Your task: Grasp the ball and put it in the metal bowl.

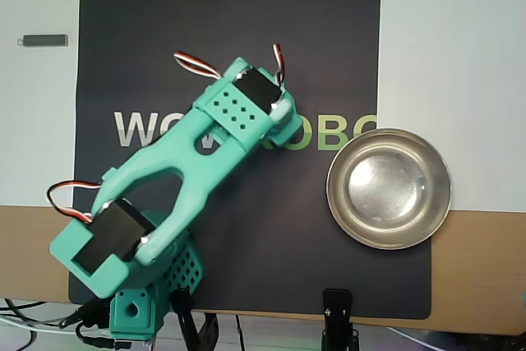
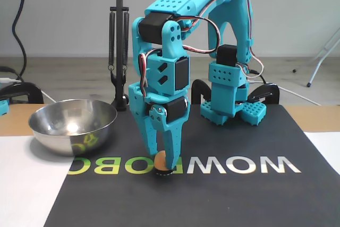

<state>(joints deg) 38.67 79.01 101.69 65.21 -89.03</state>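
In the fixed view my teal gripper point(image 2: 162, 162) points straight down at the black mat. Its two fingers are part open at the sides of the small peach-orange ball point(image 2: 160, 159). The ball still rests on a small black ring point(image 2: 162, 173) over the mat's lettering. The metal bowl point(image 2: 73, 126) stands left of the gripper on the mat's edge, shiny and with nothing in it. In the overhead view the bowl point(image 1: 389, 188) lies at the right. There the arm's wrist point(image 1: 246, 108) hides both the ball and the fingers.
The arm's base point(image 2: 228, 99) sits at the back of the black mat point(image 1: 230, 22). A black stand with springs point(image 2: 118, 51) rises behind the bowl. A small grey bar point(image 1: 45, 39) lies on the white surface at the upper left. A black clamp point(image 1: 339, 310) grips the near edge.
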